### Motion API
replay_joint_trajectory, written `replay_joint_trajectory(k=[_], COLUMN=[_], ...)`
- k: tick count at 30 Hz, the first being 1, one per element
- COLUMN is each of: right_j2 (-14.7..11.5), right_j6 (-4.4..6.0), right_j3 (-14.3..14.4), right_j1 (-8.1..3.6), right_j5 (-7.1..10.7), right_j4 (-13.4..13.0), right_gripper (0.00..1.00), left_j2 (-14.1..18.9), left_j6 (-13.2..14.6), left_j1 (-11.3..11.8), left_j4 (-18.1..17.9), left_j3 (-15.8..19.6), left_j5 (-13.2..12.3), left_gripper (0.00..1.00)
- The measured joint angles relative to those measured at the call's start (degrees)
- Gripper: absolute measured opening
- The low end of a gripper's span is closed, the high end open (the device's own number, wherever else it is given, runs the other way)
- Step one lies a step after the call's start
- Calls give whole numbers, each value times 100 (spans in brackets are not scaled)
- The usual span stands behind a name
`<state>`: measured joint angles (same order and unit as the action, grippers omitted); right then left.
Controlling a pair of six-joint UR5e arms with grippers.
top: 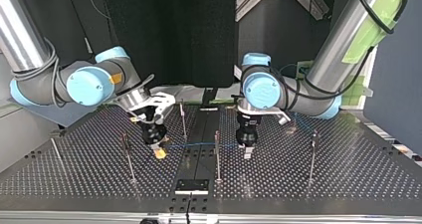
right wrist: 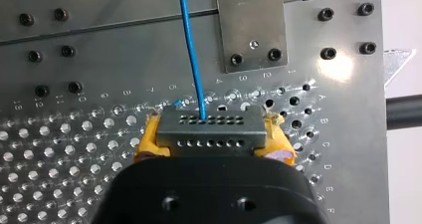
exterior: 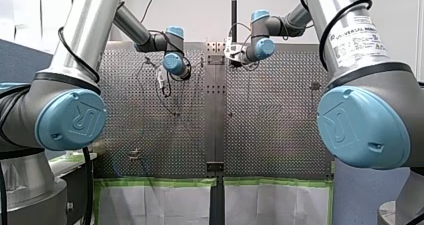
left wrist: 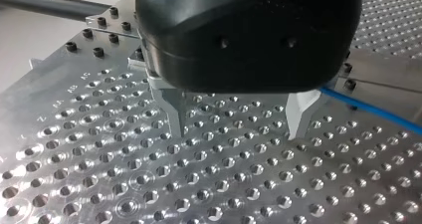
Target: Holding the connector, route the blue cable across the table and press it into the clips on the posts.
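Routing | right claw [right wrist: 211, 134] pinching connector [right wrist: 210, 127] | left claw [left wrist: 238, 133] spread, blue cable [left wrist: 368, 107] beside it | you: hold cable taut, press squarely into post [top: 217, 157] clip

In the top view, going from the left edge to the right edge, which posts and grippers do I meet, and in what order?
Thin leftmost post → second post → my right gripper → third post → middle post → my left gripper → last post.

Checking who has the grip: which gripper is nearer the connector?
Right. My right gripper clamps the connector between its yellow pads; my left gripper stands open beside the blue cable, away from the connector.
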<state>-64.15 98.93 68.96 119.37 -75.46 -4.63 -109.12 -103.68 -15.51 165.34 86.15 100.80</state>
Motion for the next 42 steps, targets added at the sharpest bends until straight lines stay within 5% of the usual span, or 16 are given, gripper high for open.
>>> replay_joint_trajectory(k=[23,36,42], right_j2=[-121,-121,-121], right_j6=[-10,13,16], right_j3=[5,2,3], right_j1=[-118,-178,-236], right_j5=[-48,-48,-56], right_j4=[140,164,164], right_gripper=[0,0,0], left_j2=[1086,1290,1415], left_j6=[-9,108,237], left_j1=[-334,-513,-659], left_j4=[362,585,486], left_j3=[759,873,893], left_j5=[-47,-171,-35], left_gripper=[100,100,100])
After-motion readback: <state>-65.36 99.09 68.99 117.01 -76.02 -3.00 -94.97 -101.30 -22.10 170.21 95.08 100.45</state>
